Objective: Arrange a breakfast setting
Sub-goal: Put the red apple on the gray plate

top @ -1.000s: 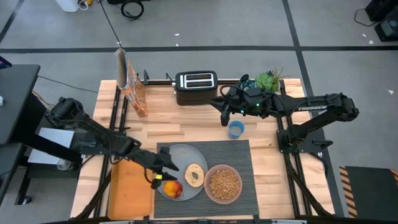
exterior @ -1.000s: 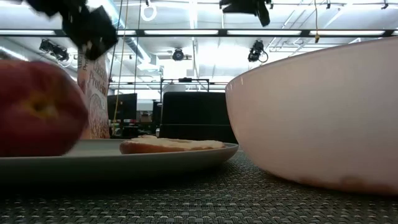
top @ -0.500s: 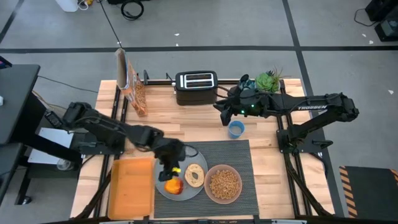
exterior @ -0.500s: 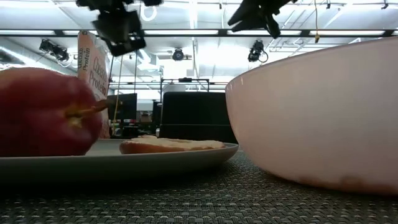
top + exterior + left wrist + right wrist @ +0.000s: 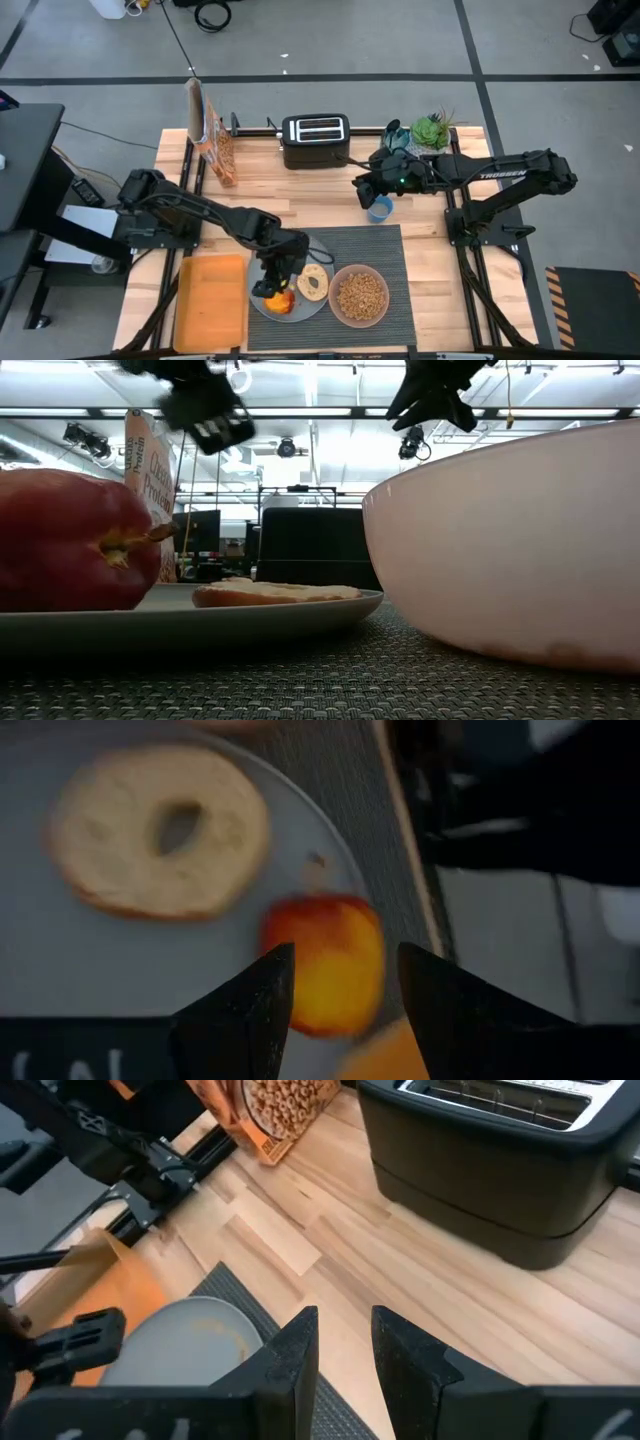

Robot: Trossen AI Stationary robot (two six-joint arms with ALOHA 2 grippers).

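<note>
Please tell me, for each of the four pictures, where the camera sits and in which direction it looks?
High view: above the table, looking straight down; both arms show, left gripper over the plate, right gripper near the toaster.
Low view: at mat level, looking across; apple, bagel, bowl up close, arms overhead.
Left wrist view: looks down past its open fingers at the apple and bagel.
Right wrist view: looks past its open fingers at the toaster.
Shared: the two wrist views both see the plate.

A red-and-yellow apple (image 5: 279,300), pale bagel (image 5: 313,282), blue-grey plate (image 5: 262,306), dark ribbed mat (image 5: 375,248), pink bowl (image 5: 360,296).
</note>
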